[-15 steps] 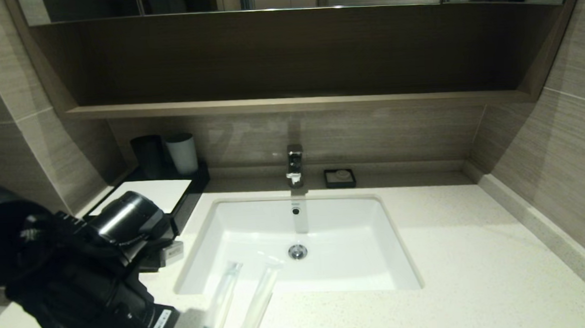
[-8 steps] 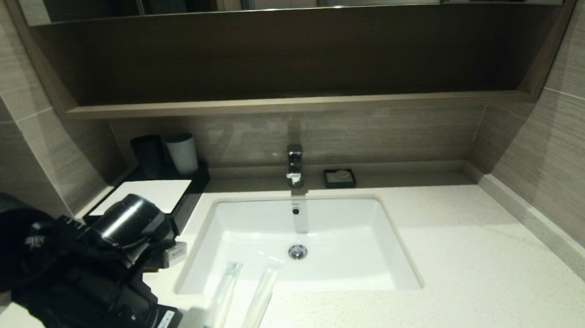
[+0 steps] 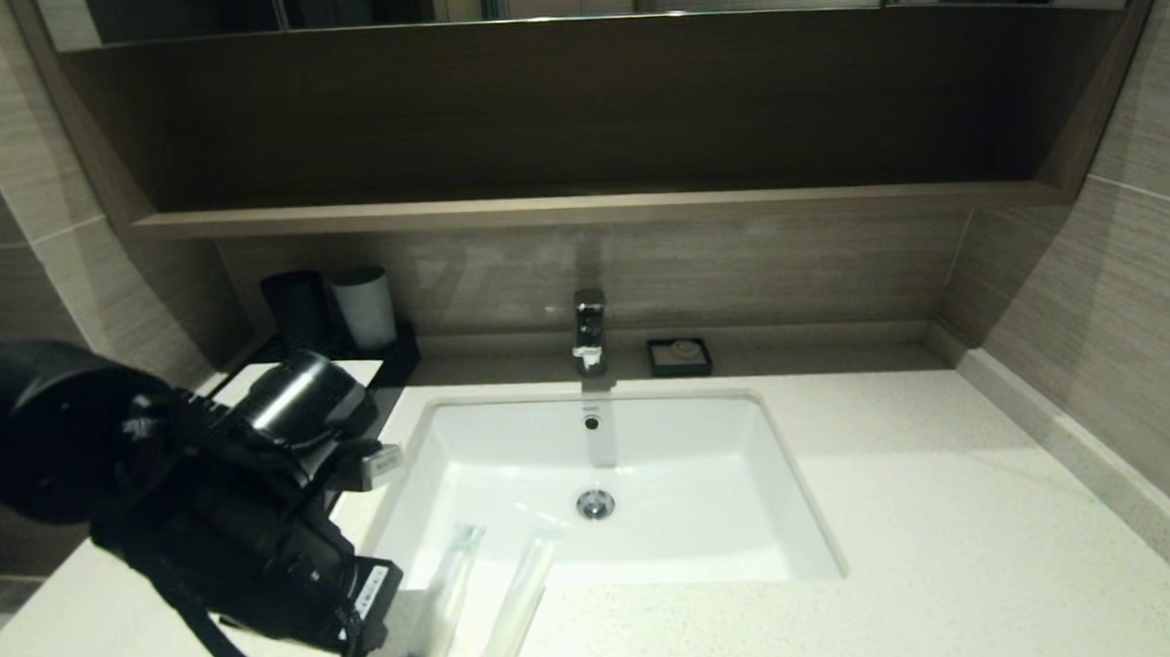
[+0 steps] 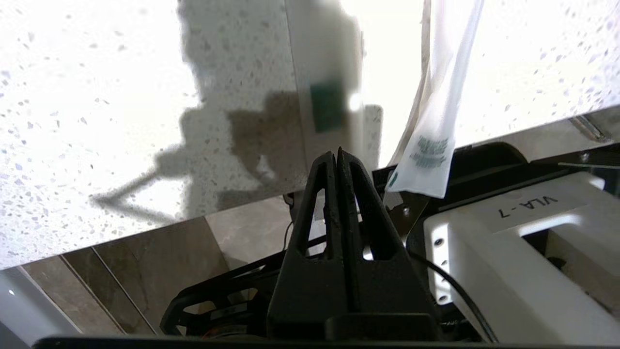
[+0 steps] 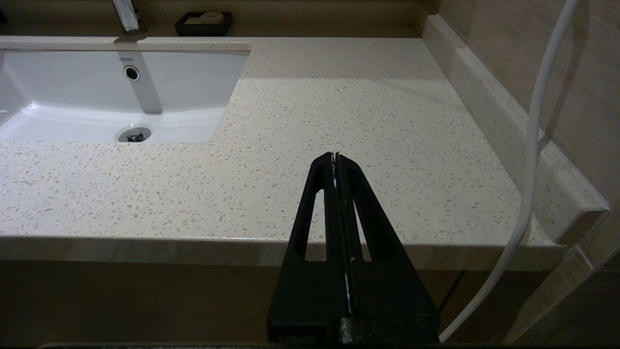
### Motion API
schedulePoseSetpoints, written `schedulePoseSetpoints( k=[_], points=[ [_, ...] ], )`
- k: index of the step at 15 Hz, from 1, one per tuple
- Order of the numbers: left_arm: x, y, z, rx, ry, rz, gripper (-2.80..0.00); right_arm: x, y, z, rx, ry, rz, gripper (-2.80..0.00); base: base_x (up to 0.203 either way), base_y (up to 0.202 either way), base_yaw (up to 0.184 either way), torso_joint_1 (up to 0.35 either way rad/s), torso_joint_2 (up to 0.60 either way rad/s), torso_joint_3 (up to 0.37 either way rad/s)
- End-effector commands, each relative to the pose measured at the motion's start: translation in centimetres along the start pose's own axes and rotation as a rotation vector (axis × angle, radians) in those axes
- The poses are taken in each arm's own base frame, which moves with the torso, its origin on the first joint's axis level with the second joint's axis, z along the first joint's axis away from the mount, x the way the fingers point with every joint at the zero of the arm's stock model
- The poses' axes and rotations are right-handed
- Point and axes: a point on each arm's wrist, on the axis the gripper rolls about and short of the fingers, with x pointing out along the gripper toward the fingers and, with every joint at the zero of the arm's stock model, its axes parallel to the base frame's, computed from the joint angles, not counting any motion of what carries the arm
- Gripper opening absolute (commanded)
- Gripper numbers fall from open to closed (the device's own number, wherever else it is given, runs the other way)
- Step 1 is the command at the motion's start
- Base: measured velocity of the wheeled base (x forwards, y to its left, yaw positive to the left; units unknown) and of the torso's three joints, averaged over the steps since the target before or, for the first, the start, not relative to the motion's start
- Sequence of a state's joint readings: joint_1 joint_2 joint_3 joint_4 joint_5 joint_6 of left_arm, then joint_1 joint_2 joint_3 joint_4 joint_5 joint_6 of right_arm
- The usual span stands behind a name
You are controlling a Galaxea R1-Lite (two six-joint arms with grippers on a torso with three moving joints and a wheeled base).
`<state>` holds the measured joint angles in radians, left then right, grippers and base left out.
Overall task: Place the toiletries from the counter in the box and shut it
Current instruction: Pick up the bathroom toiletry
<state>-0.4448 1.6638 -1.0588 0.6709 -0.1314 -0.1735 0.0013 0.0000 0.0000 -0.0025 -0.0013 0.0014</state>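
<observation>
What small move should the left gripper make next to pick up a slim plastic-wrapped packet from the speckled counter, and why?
Probably open its jaws first. The left gripper is shut and empty near the front edge of the off-white speckled stone counter, close to the clear plastic packet showing a teal-green toothbrush; shut fingers cannot take it.

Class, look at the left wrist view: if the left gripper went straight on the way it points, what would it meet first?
Most likely the counter, in the shadowed patch just beyond its front edge. The left gripper is shut, and the hanging packet lies off to one side of that line, though depth is hard to judge.
</observation>
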Motion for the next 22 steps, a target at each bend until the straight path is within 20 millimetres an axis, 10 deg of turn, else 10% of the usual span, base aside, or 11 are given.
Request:
schedulePoseSetpoints(
  k=[1, 22],
  points=[
    [0.7, -0.5, 1.5, -0.015, 0.019, 0.0, -2.8, 0.0, 0.0, 0.0, 0.0, -0.001, 0.0, -2.8, 0.0, 0.0, 0.0, 0.0, 0.0, 0.0],
    [5.2, -1.9, 7.9, -0.129, 0.146, 0.064, -2.8, 0.0, 0.0, 0.0, 0.0, -0.001, 0.0, -2.8, 0.0, 0.0, 0.0, 0.0, 0.0, 0.0]
  ],
)
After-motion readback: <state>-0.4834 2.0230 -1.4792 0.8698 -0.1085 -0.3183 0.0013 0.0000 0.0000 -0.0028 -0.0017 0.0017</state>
